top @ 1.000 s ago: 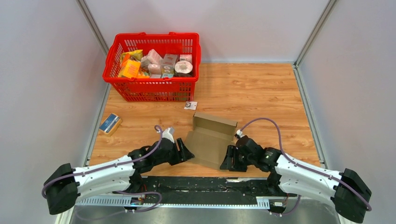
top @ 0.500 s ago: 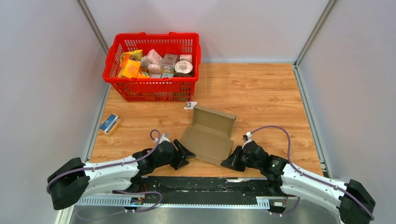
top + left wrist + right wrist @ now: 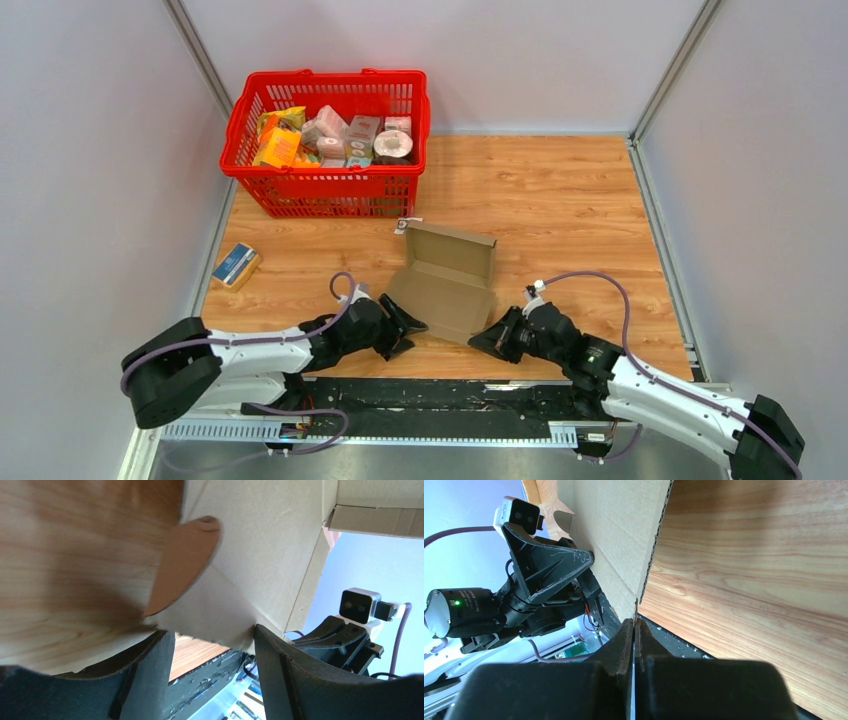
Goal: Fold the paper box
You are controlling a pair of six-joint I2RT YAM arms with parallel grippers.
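Over the last second the paper box (image 3: 445, 283) has slid away from the arms and turned a little. Its far left corner now lies just beside a small white tag (image 3: 405, 226), near the front of the red basket (image 3: 300, 185). It rests mid-tabletop (image 3: 560, 200) between the two arms, inner face up. One long flap stands up along the far edge, towards the basket. The long axis seems to run from near to far, skewed so the near edge slants across the wood.

The right gripper (image 3: 483, 340) has snapped closed in that second. In its wrist view the fingers (image 3: 624, 645) sit flush together with the near right corner of the cardboard meeting their tips. I cannot tell whether any board is actually pinched.

The left gripper (image 3: 405, 328) is spread wide at the near left corner. Its own camera shows the cardboard edge lying between the two fingers, not clamped.

The step in hand looks like getting a hold on the near edge. The sheet skates easily, so the left should close first, before any lifting. If the right has missed, it would do better to reopen and come around the edge — pushing only drives the sheet further. The blue-and-tan packet (image 3: 236, 265) lies well apart, at the left.
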